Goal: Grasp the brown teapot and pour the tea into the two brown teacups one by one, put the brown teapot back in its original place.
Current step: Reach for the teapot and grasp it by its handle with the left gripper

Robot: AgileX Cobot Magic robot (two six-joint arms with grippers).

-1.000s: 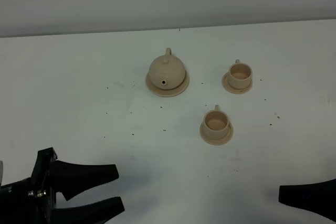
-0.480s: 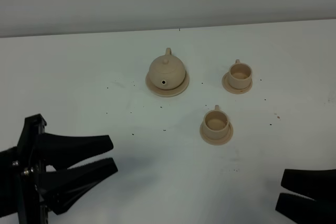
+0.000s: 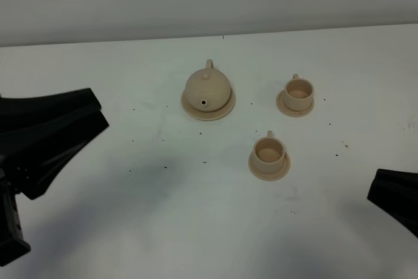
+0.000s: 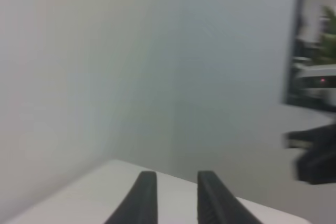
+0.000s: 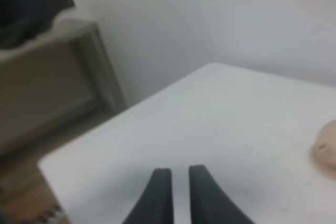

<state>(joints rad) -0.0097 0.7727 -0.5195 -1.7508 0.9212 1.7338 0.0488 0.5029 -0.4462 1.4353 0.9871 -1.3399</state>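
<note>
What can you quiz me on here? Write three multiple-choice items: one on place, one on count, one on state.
1. The teapot stands: A on the wide saucer; B on the bare table; C on a cup's saucer.
2. Cups in view: A one; B two; C three.
3. The teapot is: A tipped over a cup; B upright, lid on; C held by a gripper.
Answers: 1 A, the saucer's rim shows around its base. 2 B, one nearer, one farther back. 3 B, knob on top, base flat.
</note>
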